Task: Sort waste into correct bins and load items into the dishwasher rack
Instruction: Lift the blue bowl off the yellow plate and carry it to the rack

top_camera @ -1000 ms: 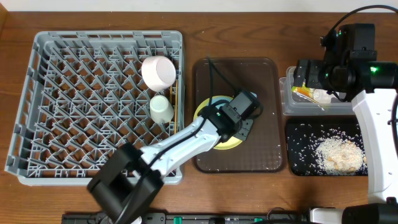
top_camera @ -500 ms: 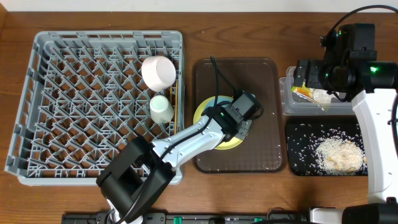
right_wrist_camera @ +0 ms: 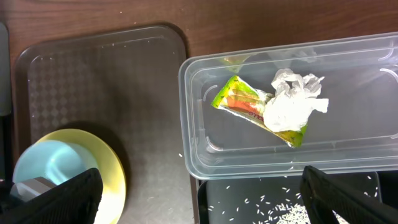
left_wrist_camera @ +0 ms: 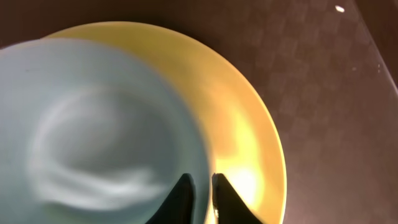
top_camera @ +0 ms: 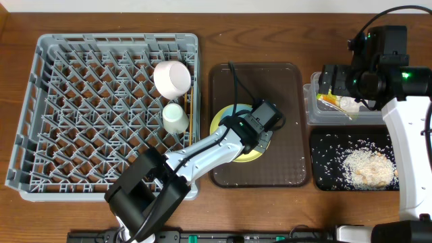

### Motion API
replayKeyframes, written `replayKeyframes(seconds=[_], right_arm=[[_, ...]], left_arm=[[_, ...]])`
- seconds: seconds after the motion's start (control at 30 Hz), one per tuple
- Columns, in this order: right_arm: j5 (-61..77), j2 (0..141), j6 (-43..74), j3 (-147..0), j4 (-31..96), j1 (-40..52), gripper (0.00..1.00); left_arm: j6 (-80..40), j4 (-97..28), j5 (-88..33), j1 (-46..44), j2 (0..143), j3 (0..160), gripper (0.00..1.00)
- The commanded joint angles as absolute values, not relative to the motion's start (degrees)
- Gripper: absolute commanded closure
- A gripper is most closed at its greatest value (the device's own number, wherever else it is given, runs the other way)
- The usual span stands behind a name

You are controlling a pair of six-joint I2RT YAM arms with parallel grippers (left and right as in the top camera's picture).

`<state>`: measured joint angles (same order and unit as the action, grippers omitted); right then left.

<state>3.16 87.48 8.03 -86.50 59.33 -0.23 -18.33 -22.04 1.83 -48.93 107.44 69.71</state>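
Note:
My left gripper (left_wrist_camera: pixel 204 186) is shut on the rim of the light blue bowl (left_wrist_camera: pixel 93 130), one finger inside it and one outside. The bowl sits on the yellow plate (left_wrist_camera: pixel 249 124) on the brown tray (top_camera: pixel 283 88). My right gripper (right_wrist_camera: pixel 202 199) is wide open and empty above the clear tub (right_wrist_camera: pixel 348 143). The tub holds the green-and-yellow wrapper (right_wrist_camera: pixel 239 99) and the white tissue (right_wrist_camera: pixel 292 102). Rice (top_camera: pixel 368 165) lies in the black tray (top_camera: pixel 324 145). The white bowl (top_camera: pixel 172 76), the white cup (top_camera: pixel 175 117) and the chopsticks (top_camera: pixel 191 108) are in the grey rack (top_camera: pixel 81 108).
The brown tray lies between the rack and the two bins. Loose rice grains are scattered over the black tray and a few on the brown tray. My left arm (top_camera: pixel 196 155) stretches over the rack's front right corner.
My left arm's elbow has swung a little to the right. The gripper has stayed at the bowl on the plate. The right arm has not moved.

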Motion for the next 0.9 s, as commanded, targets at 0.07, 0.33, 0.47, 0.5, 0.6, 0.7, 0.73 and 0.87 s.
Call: replayKeyframes(seconds=[0.07,0.33,0.47,0.5,0.6,0.7,0.73,0.87], right_arm=[[3.03,87.61,7.44,-86.76,59.42,0.19,0.01],[3.05,87.61,7.42,-86.78,59.42,0.19,0.01],[3.05,87.61,7.42,-86.76,59.44,0.19,0.01],[3.05,87.61,7.42,-86.76,59.42,0.19,0.01],[3.05,87.61,7.42,-86.76,59.42,0.19,0.01],[3.05,87.61,7.44,-86.76,59.42,0.19,0.01],[3.03,87.61,7.42,-86.76,59.44,0.19,0.01],[3.05,87.61,7.42,-86.78,59.42,0.19,0.01]], left_arm=[[-18.35,-22.17,2.15,-48.99,107.85,68.69,0.94],[-18.68,-28.4,-4.84,-47.86,101.19,73.47,0.94],[-23.88,-32.14,-15.0,-43.66,91.9,74.3,0.94],[-24.8,-33.04,-18.24,-41.8,89.32,74.3,0.94],[-25.39,-36.64,-29.41,-34.7,82.52,74.28,0.94],[-25.61,-42.92,-41.5,-25.26,77.32,74.26,0.94],[-25.5,-44.8,-44.01,-22.5,76.23,74.11,0.94],[-20.49,-49.08,-53.36,-12.36,73.54,71.31,0.94]])
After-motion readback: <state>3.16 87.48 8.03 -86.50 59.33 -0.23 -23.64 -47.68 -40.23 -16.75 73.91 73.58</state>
